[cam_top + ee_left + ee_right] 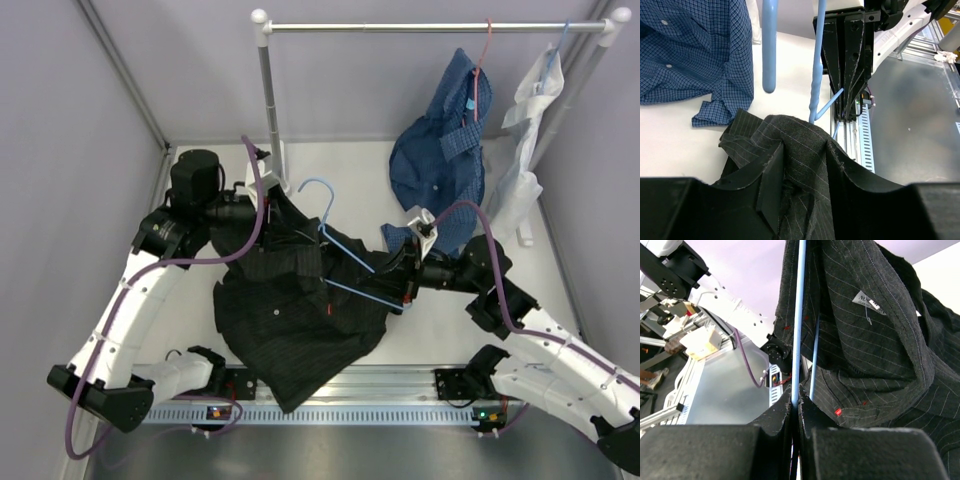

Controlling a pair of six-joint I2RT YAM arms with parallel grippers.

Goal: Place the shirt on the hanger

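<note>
Shirt [290, 320] hem over table [350, 170] edge, hanger [348, 251] partly inside

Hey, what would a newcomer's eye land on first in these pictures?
A big black pinstriped shirt sprawls mid-table between the arms, bunched in the left jaws. A light-blue wire hanger crosses it, its wire pinched in the right jaws. Behind, a blue checked shirt hangs from the rail.

Pinches a thin light-blue wire hanger [800, 315] between the right gripper's [795, 400] black jaws, pressed together at bottom centre. Rises straight up into a large black pinstriped button-up shirt [875, 350], draped rightward, white label [867, 302] showing. Leaves a purple cable [742, 357] visible at left.
</note>
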